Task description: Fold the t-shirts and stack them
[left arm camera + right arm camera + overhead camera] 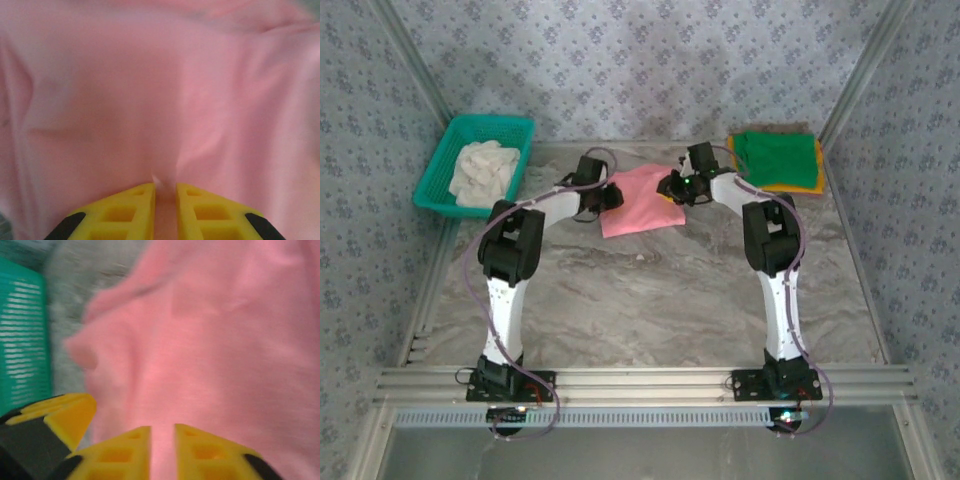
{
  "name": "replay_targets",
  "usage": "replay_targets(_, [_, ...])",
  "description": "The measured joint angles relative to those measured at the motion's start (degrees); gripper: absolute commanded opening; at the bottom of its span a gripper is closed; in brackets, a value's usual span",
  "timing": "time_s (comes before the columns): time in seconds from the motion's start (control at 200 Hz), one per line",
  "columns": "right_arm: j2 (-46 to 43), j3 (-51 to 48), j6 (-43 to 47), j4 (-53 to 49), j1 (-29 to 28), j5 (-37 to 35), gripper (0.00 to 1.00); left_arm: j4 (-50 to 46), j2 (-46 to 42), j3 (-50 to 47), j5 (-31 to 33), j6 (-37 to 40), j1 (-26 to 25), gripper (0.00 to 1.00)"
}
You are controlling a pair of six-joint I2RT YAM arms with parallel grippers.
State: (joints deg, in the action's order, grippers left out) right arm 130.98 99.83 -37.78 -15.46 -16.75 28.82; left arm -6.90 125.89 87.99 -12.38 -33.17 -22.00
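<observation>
The pink shirt (638, 203) lies far-centre on the tabletop (650, 300) between the hands, the left hand (165, 189) closing over its left edge, the right hand (162, 430) nearly together at its right edge, grip unclear, with the green shirt (777, 158) just beyond the right hand.

No legible text, label, brand, number or sign anywhere.
</observation>
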Motion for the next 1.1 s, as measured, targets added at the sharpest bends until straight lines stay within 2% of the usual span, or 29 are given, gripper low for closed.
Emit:
replay_targets(0.24, [0.1,1.5,6.6,-4.7,3.3,-2.7,0.43,4.4,-0.5,-3.1,1.4,-1.1,0.6,0.15])
replay_targets(0.315, [0.1,1.7,7.5,-5.2,4.4,-2.3,0.53,6.3,-0.8,-4.4,1.2,-1.3,0.9,0.15])
replay_targets(0.39, [0.7,2.5,8.1,-5.7,5.2,-1.4,0.51,7.3,-1.0,-5.0,1.2,-1.3,1.1,0.14])
replay_targets(0.51, [3.7,6.4,9.4,-6.9,5.7,0.8,0.54,8.2,-1.0,-5.3,1.2,-1.2,1.4,0.14])
replay_targets(0.774, [7.2,10.2,10.7,-7.7,3.7,3.0,0.56,8.7,-1.0,-5.4,1.1,-1.2,1.5,0.14])
replay_targets(0.989, [8.8,12.5,11.3,-7.6,0.9,3.5,0.51,8.7,-1.0,-5.4,0.8,-1.2,1.6,0.14])
replay_targets(1.044, [9.1,12.9,11.2,-7.6,-0.2,3.4,0.47,8.7,-1.0,-5.4,0.4,-1.2,1.7,0.14])
replay_targets(1.104, [9.7,13.6,11.1,-7.6,-1.4,3.3,0.36,8.7,-0.9,-5.4,0.2,-1.2,1.7,0.14])
